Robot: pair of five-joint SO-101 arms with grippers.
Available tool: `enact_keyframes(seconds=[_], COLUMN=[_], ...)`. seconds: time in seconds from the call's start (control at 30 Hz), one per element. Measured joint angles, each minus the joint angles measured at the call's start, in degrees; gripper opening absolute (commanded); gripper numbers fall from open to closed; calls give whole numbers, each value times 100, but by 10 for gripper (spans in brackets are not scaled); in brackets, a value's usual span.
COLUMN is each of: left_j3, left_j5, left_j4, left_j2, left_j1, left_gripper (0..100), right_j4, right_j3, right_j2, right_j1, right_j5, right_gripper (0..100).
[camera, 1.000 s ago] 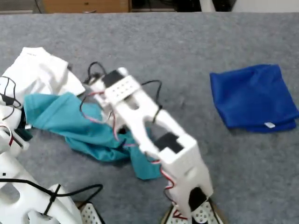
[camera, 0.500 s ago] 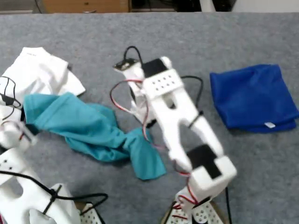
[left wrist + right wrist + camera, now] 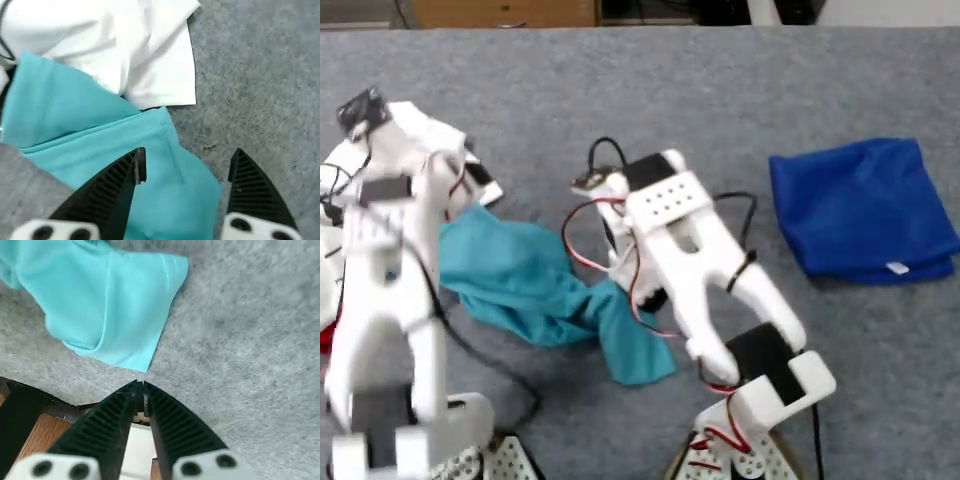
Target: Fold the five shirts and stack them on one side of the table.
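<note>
A crumpled teal shirt (image 3: pixel 530 285) lies left of centre, its far end touching a white shirt (image 3: pixel 455 138) at the far left. A folded blue shirt (image 3: pixel 860 205) rests at the right. My left gripper (image 3: pixel 189 152) hangs open above the seam where the teal shirt (image 3: pixel 75 130) meets the white shirt (image 3: pixel 145 45), with nothing between its fingers. My right gripper (image 3: pixel 140 385) is shut and empty. It hovers over bare felt just off a corner of the teal shirt (image 3: pixel 110 295), pointing toward the table's front edge. The right arm (image 3: pixel 690 250) hides it from above.
Grey felt (image 3: pixel 750 90) covers the table, with open room in the middle and along the back. The front edge (image 3: pixel 60 407) drops to a wooden floor. Loose red and black cables (image 3: pixel 585 215) hang off the right arm near the teal shirt.
The right arm swung right, off the teal shirt, and has drawn back slightly. The left arm rose from the front left corner and now stretches over the white and teal shirts.
</note>
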Motion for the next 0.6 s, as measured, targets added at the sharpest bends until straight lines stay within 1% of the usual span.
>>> enact_keyframes(seconds=[0.13, 0.27, 0.33, 0.43, 0.47, 0.5, 0.57, 0.6], left_j3=[-1969, -3534, -4167, -5029, -5284, -5451, -5618, -5644], left_j5=[343, 651, 695, 703, 695, 633, 334, 123], left_j4=[949, 1960, 2514, 3270, 3411, 3473, 3543, 3560], left_j2=[1670, 3270, 4009, 4879, 5055, 5134, 5134, 5090], left_j1=[176, 141, 70, -9, -26, -35, -44, -44], left_gripper=[271, 268, 227, 95, 41, 9, 43, 44], right_j4=[-44, -53, -53, -53, -70, -70, -70, -70], right_j3=[18, 18, 18, 18, 18, 18, 18, 18], right_j2=[0, 0, 0, 0, 0, 0, 0, 0], right_j1=[0, 0, 0, 0, 0, 0, 0, 0], right_j5=[0, 0, 0, 0, 0, 0, 0, 0], right_gripper=[2, 2, 2, 2, 2, 2, 2, 2])
